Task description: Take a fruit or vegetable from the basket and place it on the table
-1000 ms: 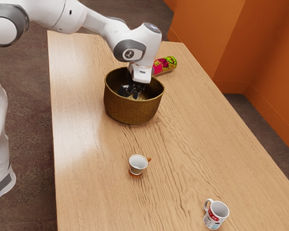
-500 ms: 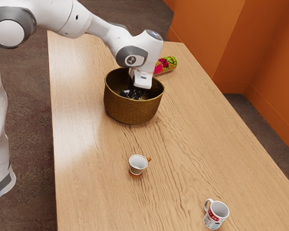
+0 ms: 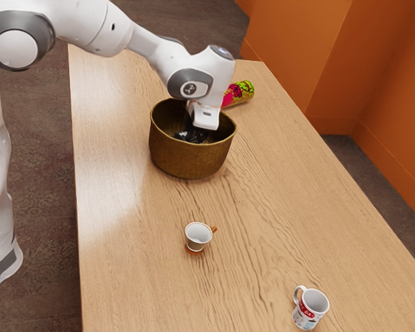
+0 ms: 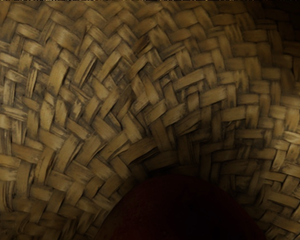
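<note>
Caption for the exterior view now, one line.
Franka arm reaching down into a basket on a wooden table, with a cup, a mug and a bright cylinder.

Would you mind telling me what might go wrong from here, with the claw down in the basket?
The dark red rounded thing is in deep shadow, so an off-center grip might let it slip. The claw is below the rim of the basket, so a slanted lift could catch the wall and drag the basket along. If that happened, the can lying close by on its side might get bumped and roll.
</note>
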Tool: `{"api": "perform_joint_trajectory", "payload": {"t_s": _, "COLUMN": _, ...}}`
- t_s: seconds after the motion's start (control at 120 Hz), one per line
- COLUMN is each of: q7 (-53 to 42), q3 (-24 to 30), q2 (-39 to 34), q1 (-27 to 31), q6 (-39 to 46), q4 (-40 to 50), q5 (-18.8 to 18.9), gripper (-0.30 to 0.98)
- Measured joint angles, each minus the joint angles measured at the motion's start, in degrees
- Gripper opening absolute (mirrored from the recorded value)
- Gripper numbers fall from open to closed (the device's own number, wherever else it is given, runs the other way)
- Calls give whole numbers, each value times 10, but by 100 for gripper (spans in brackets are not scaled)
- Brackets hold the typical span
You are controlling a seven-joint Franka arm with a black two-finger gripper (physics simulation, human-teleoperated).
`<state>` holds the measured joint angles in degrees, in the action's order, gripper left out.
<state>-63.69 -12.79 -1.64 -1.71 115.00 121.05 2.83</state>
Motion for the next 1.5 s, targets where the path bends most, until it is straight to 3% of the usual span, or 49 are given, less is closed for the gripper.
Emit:
{"api": "perform_joint_trajectory", "payload": {"t_s": 0.525, "q7": -1, "q3": 1, "q2": 2, "q1": 3, "q6": 3, "q4": 0, "q5": -8, "gripper": 63}}
{"api": "perform_joint_trajectory", "payload": {"t_s": 0.675, "q7": 0, "q3": 0, "q2": -1, "q1": 3, "q6": 2, "q4": 3, "q5": -8, "gripper": 35}}
{"api": "perform_joint_trajectory", "payload": {"t_s": 0.858, "q7": 2, "q3": 0, "q2": -2, "q1": 1, "q6": 5, "q4": 4, "q5": -6, "gripper": 22}}
{"api": "perform_joint_trajectory", "payload": {"t_s": 1.5, "q7": 7, "q3": 3, "q2": -51, "q1": 0, "q6": -50, "q4": -33, "q5": -7, "gripper": 23}}
